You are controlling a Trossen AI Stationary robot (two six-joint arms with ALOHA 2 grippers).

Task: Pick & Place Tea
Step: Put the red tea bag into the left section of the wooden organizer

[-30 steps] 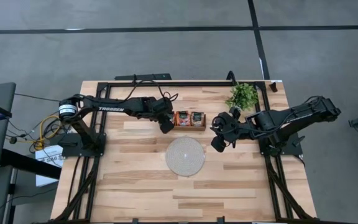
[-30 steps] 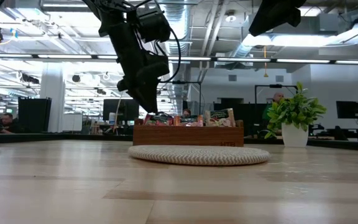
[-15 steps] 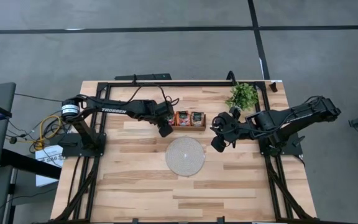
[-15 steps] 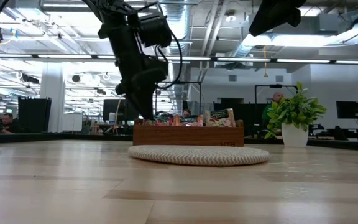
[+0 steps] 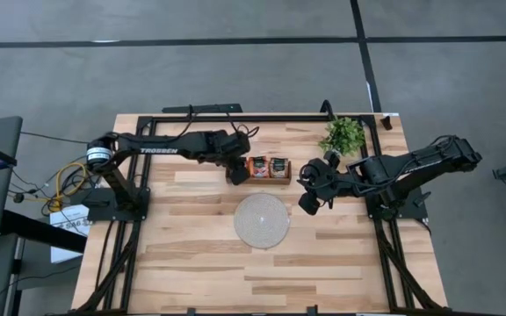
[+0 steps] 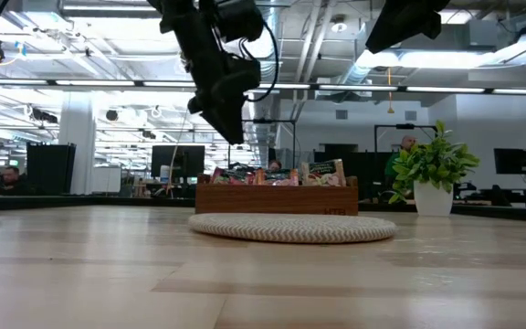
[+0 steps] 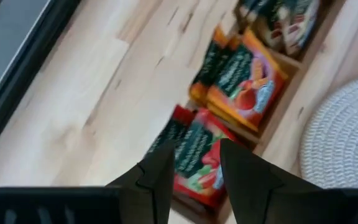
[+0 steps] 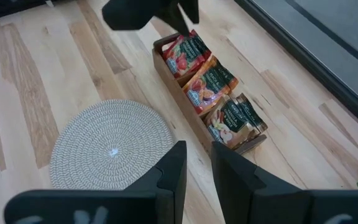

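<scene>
The left gripper (image 5: 236, 171) blocks the tray's (image 5: 268, 178) left end, while the mat (image 5: 262, 220) lies unobstructed.

Light wood-plank surface (image 5: 191, 263) framed by black rails. Round woven grey-beige mat (image 5: 262, 220) laid flat near middle, apart from brown three-compartment wooden tray (image 5: 268, 179) set just behind it. Small green potted plant (image 5: 343, 134) in white pot placed near back edge, right of tray. Office room with monitors and ceiling lights seen beyond in low view.
</scene>
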